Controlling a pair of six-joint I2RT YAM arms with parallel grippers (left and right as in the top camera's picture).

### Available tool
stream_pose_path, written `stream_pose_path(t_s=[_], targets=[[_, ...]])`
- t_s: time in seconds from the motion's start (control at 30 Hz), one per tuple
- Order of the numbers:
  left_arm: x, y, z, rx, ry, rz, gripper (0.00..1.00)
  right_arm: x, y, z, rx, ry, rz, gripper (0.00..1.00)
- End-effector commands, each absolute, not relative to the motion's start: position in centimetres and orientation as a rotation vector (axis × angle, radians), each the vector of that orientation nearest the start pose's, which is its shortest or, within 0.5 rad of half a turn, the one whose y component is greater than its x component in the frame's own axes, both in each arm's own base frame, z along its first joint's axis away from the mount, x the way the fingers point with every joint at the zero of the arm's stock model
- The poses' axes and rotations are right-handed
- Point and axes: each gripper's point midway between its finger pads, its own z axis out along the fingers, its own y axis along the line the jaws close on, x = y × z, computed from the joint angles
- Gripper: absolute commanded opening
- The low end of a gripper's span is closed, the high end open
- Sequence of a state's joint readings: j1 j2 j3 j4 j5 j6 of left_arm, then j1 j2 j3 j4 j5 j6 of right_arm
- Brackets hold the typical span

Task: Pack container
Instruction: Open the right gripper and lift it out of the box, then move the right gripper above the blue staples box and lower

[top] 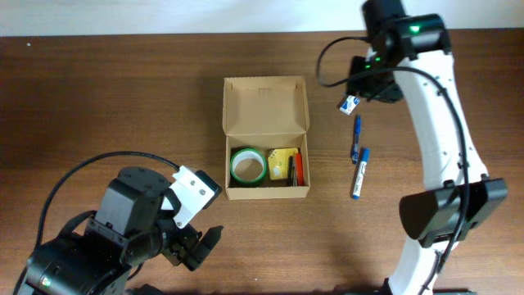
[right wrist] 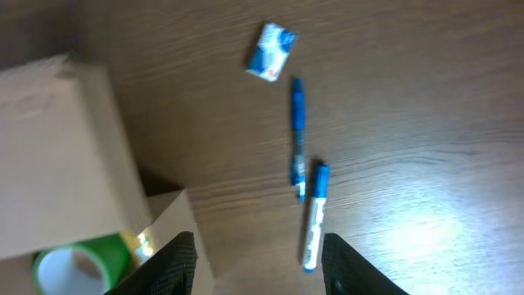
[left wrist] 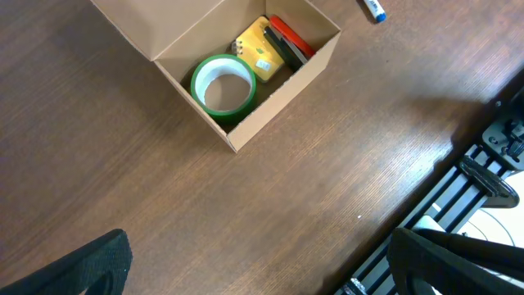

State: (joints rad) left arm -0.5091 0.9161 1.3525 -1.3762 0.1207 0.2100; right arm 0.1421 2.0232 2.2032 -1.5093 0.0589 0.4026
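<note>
The box [top: 264, 106] sat open on the middle of the tabletop [top: 123, 98], flap folded back, with a green tape roll [top: 247, 166] inside. The left end effector [top: 199, 246] stood wide apart and empty near the box's front. The right end effector [right wrist: 260, 258], also apart and empty, hung near a blue-white packet [right wrist: 270, 51].

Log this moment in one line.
box: lid open, tape inside | pen, marker, packet: on table beside box | left gripper: open, empty | right gripper: open, empty

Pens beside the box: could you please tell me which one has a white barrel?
The thicker pen, lower in the overhead view: white barrel, blue cap. The other pen is slim and blue all over.
</note>
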Motion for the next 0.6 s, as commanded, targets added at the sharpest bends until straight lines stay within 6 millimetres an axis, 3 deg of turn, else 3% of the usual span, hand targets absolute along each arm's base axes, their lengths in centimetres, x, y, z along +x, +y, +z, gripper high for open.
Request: stream_pose_path(t_s=[0.0, 0.17, 0.5, 0.57], targets=[[16.4, -11.8, 28.8, 0.949, 2.318, -0.285, 1.0, 42.0, 3.1, 20.9, 0.429, 2.867, -0.011, 0.51], [16.4, -11.8, 28.8, 0.949, 2.318, -0.285, 1.0, 43.6, 2.2, 19.0, 0.446, 2.832, -0.007, 0.51], [16.4, -11.7, 28.8, 0.949, 2.318, -0.285, 1.0, 49.2, 2.7, 18.8, 0.413, 2.626, 0.062, 0.85], [16.4, -11.8, 28.9, 0.949, 2.318, -0.285, 1.0, 49.9, 2.8, 18.7, 0.411, 2.604, 0.069, 0.87]])
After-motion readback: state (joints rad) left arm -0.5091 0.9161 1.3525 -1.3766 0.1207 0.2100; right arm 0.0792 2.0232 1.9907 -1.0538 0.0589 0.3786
